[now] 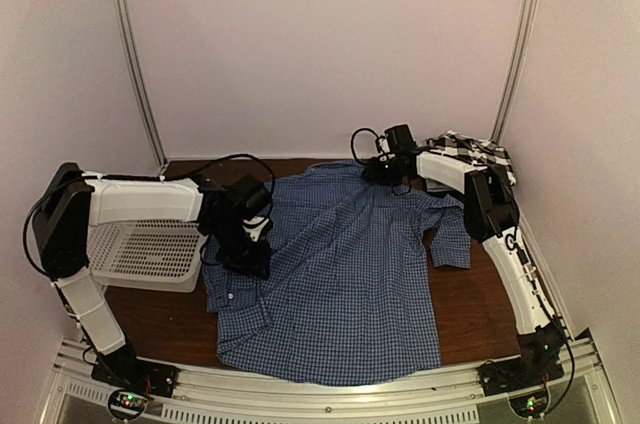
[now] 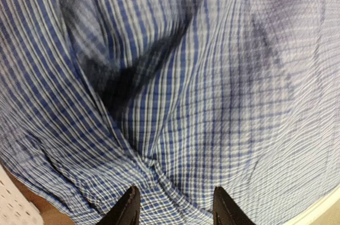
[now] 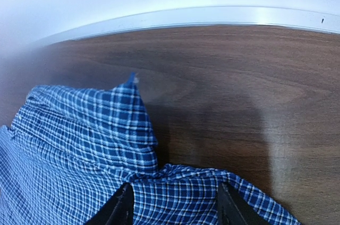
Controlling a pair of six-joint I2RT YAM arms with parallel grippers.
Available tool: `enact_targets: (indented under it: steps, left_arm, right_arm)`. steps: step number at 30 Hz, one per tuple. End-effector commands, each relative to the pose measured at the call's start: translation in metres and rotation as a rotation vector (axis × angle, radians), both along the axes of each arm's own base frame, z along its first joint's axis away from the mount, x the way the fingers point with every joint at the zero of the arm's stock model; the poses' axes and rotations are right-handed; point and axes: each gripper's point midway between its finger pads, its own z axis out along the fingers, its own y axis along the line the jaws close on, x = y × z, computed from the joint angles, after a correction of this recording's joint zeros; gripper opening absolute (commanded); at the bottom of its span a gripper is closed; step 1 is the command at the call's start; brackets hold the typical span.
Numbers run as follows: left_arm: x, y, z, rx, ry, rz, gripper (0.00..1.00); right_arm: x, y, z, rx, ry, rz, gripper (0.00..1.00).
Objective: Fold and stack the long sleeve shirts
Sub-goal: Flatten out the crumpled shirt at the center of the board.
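The blue fine-checked shirt (image 1: 340,274) lies spread out flat in the middle of the table, collar toward the back. My left gripper (image 1: 245,249) is moving just above its left sleeve. In the left wrist view its jaws (image 2: 175,204) stand apart, with puckered blue cloth (image 2: 212,76) between them. My right gripper (image 1: 385,172) sits at the collar by the far edge. Its jaws (image 3: 175,204) are apart over the cloth edge, with the collar tip (image 3: 130,84) pointing up beside them. The black-and-white checked shirt (image 1: 478,151) lies bunched at the back right, behind the right arm.
A white mesh basket (image 1: 140,249) stands on the left, under the left arm, and its corner (image 2: 13,204) shows beside the blue cloth. Bare brown table (image 3: 239,103) runs from the collar to the back wall's white rail (image 3: 212,15). A metal rail (image 1: 330,394) borders the near edge.
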Motion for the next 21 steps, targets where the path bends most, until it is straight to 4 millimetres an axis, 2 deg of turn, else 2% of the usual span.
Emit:
enact_targets:
  steps: [1, 4, 6, 13, 17, 21]
  left_arm:
    - [0.072, -0.001, 0.058, -0.015, -0.209, 0.131, 0.48]
    - [0.112, 0.004, 0.069, -0.039, -0.268, 0.178, 0.47]
    - [0.135, 0.011, 0.053, -0.018, -0.258, 0.199, 0.46]
    - [0.198, 0.004, 0.014, -0.014, -0.280, 0.173, 0.45]
    - [0.214, 0.009, -0.007, 0.013, -0.271, 0.174, 0.45]
    - [0.218, 0.030, -0.028, 0.053, -0.240, 0.208, 0.45]
  right_arm:
    - [-0.014, 0.002, 0.040, -0.051, -0.008, 0.016, 0.58]
    - [-0.026, 0.010, 0.073, -0.047, -0.036, 0.028, 0.63]
    - [-0.039, 0.014, 0.086, -0.053, -0.034, 0.029, 0.64]
    - [-0.108, 0.036, 0.115, -0.051, -0.031, 0.075, 0.65]
    - [-0.164, 0.046, 0.102, -0.060, 0.013, 0.116, 0.65]
    - [-0.214, 0.050, 0.085, -0.078, 0.062, 0.152, 0.64]
